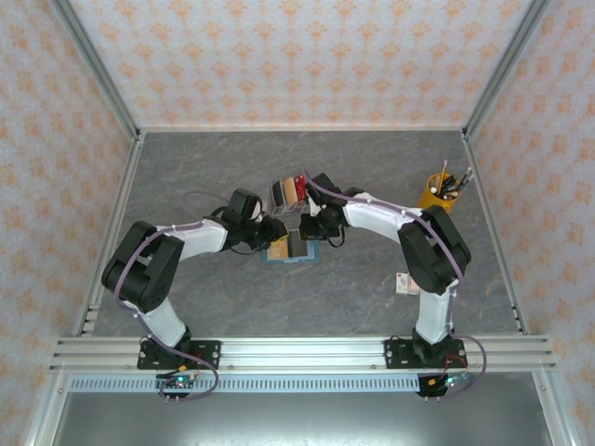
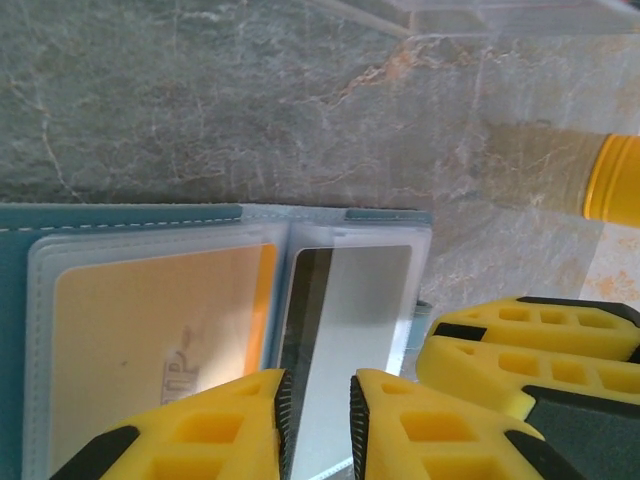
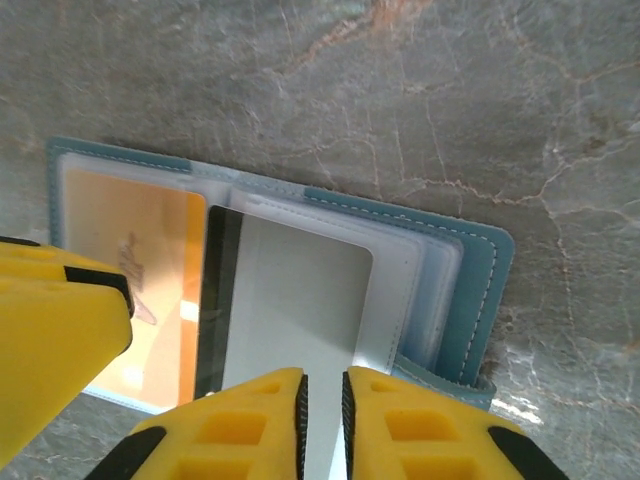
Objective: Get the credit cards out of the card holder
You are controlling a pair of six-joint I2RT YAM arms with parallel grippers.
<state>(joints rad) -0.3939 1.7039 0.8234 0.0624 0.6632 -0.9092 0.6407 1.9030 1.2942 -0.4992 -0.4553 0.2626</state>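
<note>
Card holder (image 3: 475, 290) lies open mid-way across the marbled table (image 1: 232, 307): teal stitched cover, glossy clear sleeves. Your right gripper (image 3: 322, 420), foam-yellow fingers a slit apart, is closing over the grey card (image 3: 300, 300) with its dark stripe. Your left gripper (image 2: 318, 430) gapes slightly wider over that card; can't tell if it grips. The orange card (image 2: 150, 340) has faint embossing, unreadable. The top view adds loose cards (image 1: 286, 192) and a yellow pen cup (image 1: 433, 195).
</note>
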